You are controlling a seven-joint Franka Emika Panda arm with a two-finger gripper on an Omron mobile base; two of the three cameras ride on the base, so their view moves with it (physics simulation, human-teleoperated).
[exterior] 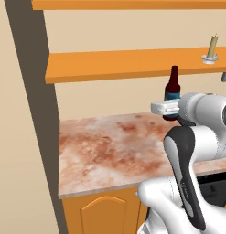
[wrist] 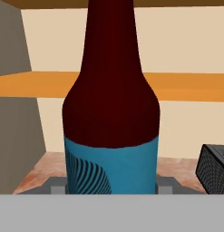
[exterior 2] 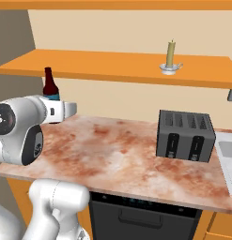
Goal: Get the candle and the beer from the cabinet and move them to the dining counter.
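The beer, a dark brown bottle with a blue label, hangs upright above the back of the marble worktop, below and in front of the cabinet shelf. My gripper is shut on its lower body. In the hand view the beer stands very close, with a grey fingertip at each side of its label. The candle stands on its small whitish dish further right on the same shelf. The dining counter is out of view.
A dark toaster sits on the mottled marble worktop to the right of the arm. A sink edge lies beyond it. A dark wall pillar bounds the left side.
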